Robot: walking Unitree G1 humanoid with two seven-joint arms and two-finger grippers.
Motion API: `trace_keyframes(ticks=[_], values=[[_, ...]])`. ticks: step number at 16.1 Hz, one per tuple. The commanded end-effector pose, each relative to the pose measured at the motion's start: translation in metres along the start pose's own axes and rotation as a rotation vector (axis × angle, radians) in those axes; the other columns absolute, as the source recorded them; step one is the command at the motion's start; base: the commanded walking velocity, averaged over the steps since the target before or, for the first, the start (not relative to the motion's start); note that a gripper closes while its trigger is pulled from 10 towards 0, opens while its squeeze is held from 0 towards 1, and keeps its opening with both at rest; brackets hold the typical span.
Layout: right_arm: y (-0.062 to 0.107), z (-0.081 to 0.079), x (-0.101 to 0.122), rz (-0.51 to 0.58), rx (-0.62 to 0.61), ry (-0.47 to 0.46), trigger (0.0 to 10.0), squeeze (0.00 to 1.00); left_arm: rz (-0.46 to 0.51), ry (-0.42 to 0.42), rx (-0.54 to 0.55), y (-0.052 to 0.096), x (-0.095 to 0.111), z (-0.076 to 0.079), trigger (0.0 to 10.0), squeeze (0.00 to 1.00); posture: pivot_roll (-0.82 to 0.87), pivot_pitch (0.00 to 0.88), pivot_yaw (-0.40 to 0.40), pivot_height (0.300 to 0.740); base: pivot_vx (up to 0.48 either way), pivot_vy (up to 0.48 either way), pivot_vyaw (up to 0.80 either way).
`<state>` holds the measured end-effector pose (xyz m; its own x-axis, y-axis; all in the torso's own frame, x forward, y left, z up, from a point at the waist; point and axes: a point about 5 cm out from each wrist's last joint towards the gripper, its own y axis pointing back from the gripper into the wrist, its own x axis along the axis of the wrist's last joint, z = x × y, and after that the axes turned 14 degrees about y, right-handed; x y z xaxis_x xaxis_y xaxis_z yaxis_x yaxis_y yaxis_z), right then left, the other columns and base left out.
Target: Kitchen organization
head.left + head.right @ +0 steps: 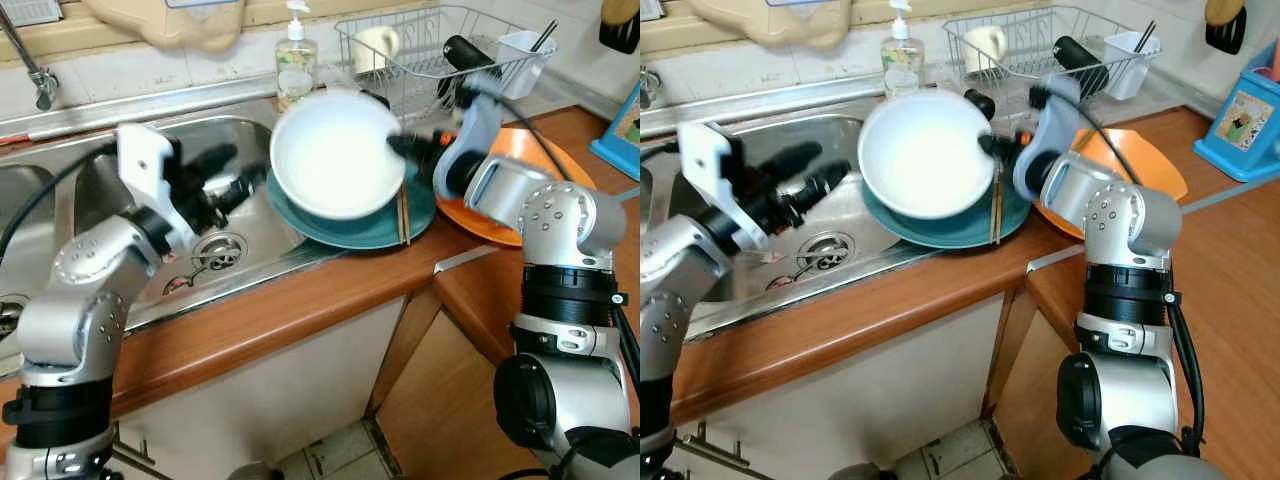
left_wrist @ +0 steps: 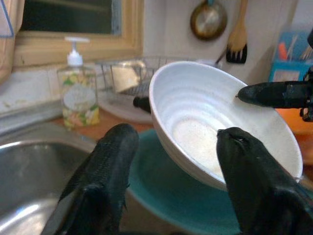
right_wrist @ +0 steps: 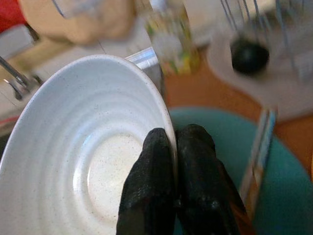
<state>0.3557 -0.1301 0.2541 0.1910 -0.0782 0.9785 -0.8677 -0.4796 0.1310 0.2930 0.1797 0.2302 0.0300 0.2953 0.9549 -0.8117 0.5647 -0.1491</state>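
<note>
Pinched on the rim of a white ribbed ceramic bowl, the right gripper tips it above a teal round plate — the left gripper waits alongside, fingers apart. Best kept level and slow toward the left gripper.

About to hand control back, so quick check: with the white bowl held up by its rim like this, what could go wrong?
1. The right gripper pinches only the rim of the tilted white bowl, so it may slip onto the teal plate.
2. The chopsticks on that plate could get knocked off.
3. The open left gripper sits close and could bump the bowl.
</note>
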Motion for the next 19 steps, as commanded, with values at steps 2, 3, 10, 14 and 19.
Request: trace_keyframes(ticks=[2, 3, 10, 14, 19], values=[[0.004, -0.008, 0.015, 0.114, 0.019, 0.092, 0.0, 0.0, 0.028, 0.022, 0.037, -0.003, 0.004, -0.004, 10.0, 0.88, -0.09, 0.0, 0.052, 0.74, 0.0, 0.0, 0.0], [0.005, -0.012, 0.018, 0.157, 0.018, 0.132, 0.0, 0.0, 0.03, 0.039, 0.055, -0.005, 0.003, -0.006, 10.0, 0.0, -0.09, 0.0, 0.052, 0.74, 0.0, 0.0, 0.0], [0.01, -0.028, 0.028, 0.288, 0.107, 0.207, 0.0, 0.0, 0.037, 0.179, 0.023, -0.011, -0.004, -0.008, 10.0, 0.0, -0.1, 0.0, 0.058, 0.74, 0.0, 0.0, 0.0], [0.015, -0.038, 0.021, 0.312, 0.157, 0.192, 0.0, 0.0, 0.057, 0.236, -0.011, -0.017, -0.007, -0.01, 0.0, 0.0, -0.11, 0.0, 0.075, 0.74, 0.0, 0.0, 0.0], [0.018, -0.041, 0.014, 0.322, 0.141, 0.177, 0.0, 0.0, 0.045, 0.236, -0.015, -0.017, -0.013, -0.008, 0.0, 0.0, -0.12, 0.0, 0.078, 0.74, 0.0, 0.0, 0.0]])
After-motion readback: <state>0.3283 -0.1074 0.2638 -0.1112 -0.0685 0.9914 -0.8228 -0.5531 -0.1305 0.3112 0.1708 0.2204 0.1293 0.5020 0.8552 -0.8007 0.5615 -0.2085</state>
